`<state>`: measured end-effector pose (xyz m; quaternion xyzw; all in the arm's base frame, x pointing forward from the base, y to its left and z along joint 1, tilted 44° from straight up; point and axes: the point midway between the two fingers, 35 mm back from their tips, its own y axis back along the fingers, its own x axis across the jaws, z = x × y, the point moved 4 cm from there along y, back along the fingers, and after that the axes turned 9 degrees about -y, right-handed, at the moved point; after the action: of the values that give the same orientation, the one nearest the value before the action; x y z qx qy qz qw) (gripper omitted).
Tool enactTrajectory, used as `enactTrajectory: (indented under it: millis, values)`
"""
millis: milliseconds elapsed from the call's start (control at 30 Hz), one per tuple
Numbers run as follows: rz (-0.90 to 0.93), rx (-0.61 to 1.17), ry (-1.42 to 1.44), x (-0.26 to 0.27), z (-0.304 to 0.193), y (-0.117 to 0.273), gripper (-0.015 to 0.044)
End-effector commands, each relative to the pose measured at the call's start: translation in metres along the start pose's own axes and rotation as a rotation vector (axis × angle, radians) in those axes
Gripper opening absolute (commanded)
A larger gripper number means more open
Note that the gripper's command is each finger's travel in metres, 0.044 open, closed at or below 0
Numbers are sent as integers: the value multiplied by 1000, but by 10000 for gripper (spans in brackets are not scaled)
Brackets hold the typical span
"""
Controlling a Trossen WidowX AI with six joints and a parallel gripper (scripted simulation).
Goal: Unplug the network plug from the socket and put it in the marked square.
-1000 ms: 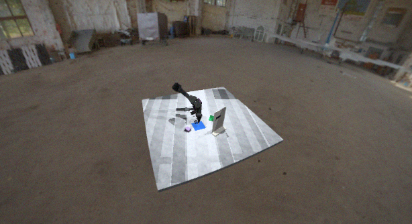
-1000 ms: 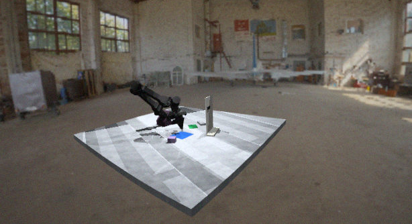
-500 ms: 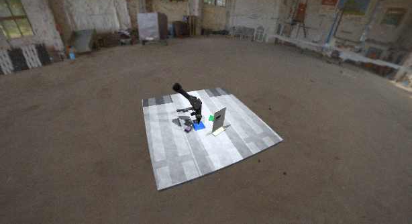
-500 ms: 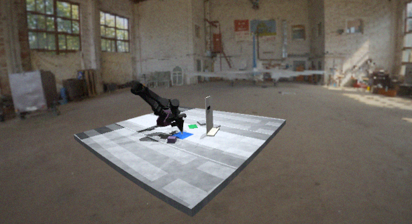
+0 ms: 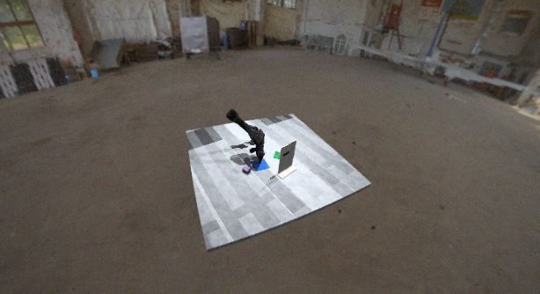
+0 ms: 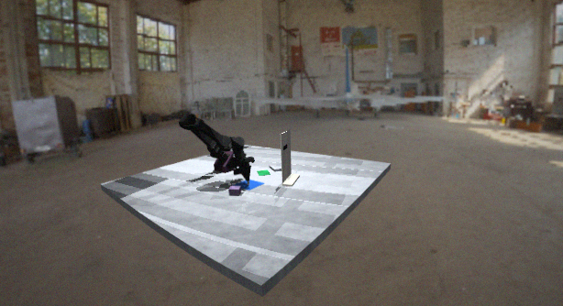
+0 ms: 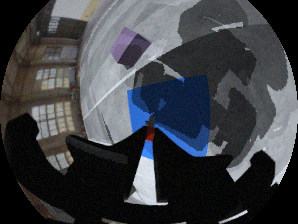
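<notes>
My gripper (image 5: 260,163) (image 6: 248,181) (image 7: 149,129) is shut on the plug, pointing down low over the blue square (image 5: 265,167) (image 6: 256,185) (image 7: 192,92). The plug (image 7: 150,134) shows in the wrist view as a small red and dark grey piece between the fingertips; it is too small to make out in the top and exterior views. Whether it touches the table I cannot tell. The upright grey panel (image 5: 286,164) (image 6: 286,163) stands apart from the gripper, with a dark socket opening (image 5: 286,153) (image 6: 285,147) in its face.
A purple block (image 5: 246,170) (image 6: 235,191) (image 7: 121,46) lies close beside the blue square. A green patch (image 5: 277,155) (image 6: 263,172) lies between the arm and the panel. The panel has a cream foot (image 5: 288,172) (image 6: 292,180) on the table.
</notes>
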<state>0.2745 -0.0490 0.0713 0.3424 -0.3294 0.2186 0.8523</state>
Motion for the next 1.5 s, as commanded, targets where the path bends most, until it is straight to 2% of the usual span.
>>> enactTrajectory:
  millis: [0,267,467,1467]
  values:
    - [-2,4,7,-1,0,-2,0]
    - [0,0,0,0,1,-1,0]
    - [0,0,0,0,1,-1,156]
    - [-4,5,5,0,-2,27,156]
